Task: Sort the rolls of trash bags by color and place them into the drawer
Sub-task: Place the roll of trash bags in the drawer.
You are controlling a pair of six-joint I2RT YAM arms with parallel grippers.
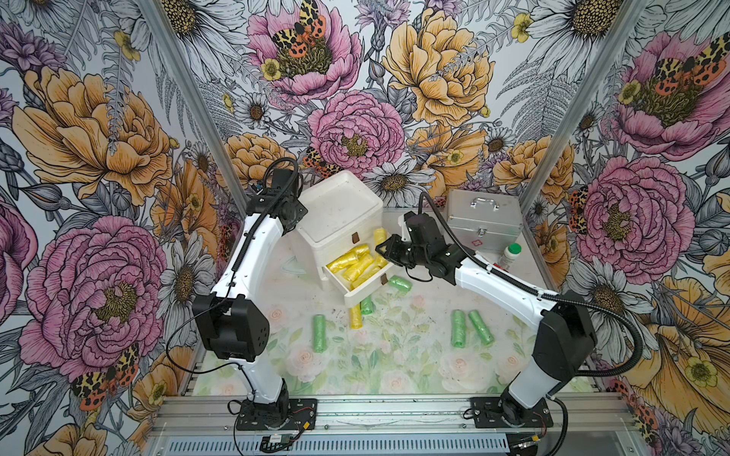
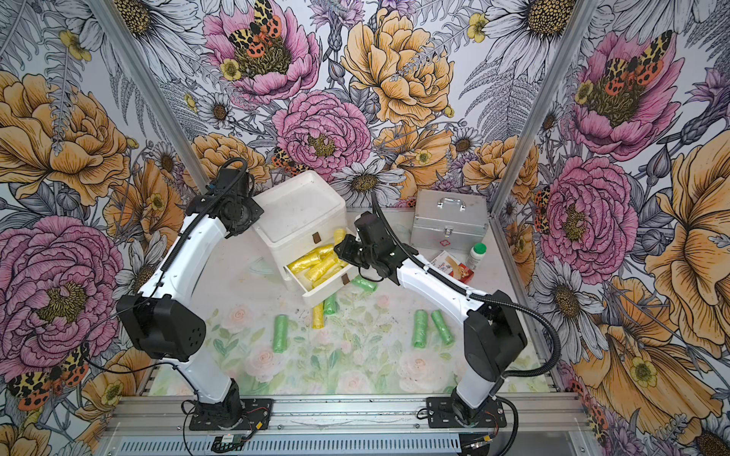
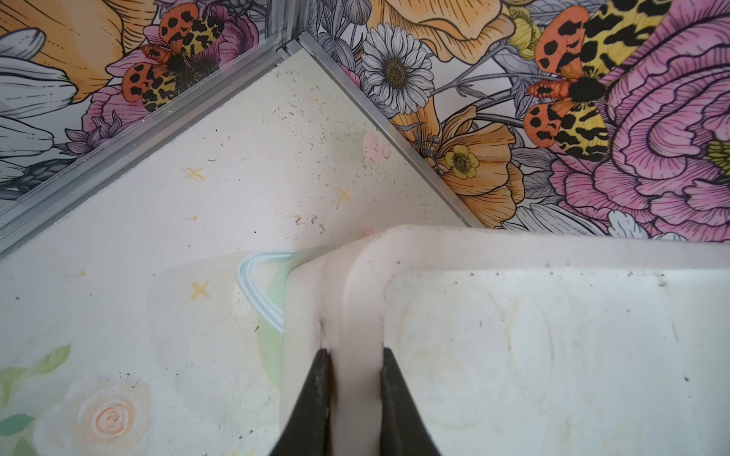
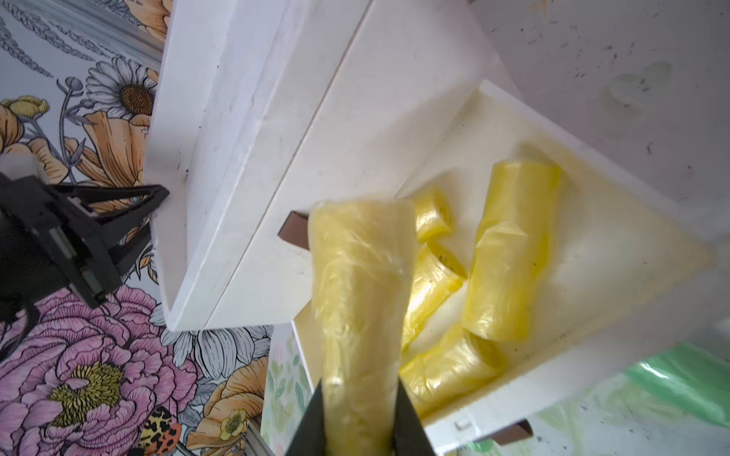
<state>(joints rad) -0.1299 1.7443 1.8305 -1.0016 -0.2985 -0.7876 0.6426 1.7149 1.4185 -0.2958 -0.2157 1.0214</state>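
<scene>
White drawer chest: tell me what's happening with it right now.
The left gripper is clamped on the top rim of the white plastic chest of drawers, apparently steadying it. The right gripper holds a crinkly yellow bag roll at the open drawer of yellow rolls. Green rolls lie on the table.

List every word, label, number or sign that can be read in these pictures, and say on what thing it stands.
No words or numbers can be read.
Case: a small red cross-like sign on its front, no letters.
Bottle: label too small to read.
Box beside the bottle: print blurred, unreadable.
Chest and rolls: no text seen.
</scene>
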